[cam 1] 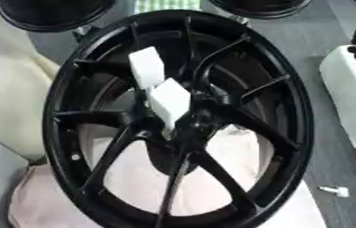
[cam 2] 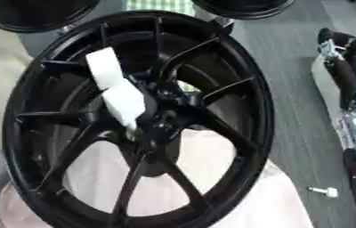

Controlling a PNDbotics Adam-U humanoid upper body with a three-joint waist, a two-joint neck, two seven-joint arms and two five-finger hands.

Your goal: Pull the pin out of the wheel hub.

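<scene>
A black multi-spoke wheel fills the middle of both views, face toward me, standing on a pale pink cloth. A white blocky piece sticks out from the hub, with a second white block just above it. A small white pin lies on the grey floor, right of the wheel's lower rim. My right arm runs along the right edge, black with silver parts. Its hand is at the upper right, well apart from the wheel. My left hand does not show.
Two more black wheels stand at the far edge. A cream cushion lies left of the wheel. A white box-like thing sits at the right, under my arm. Grey floor lies between the wheel and the arm.
</scene>
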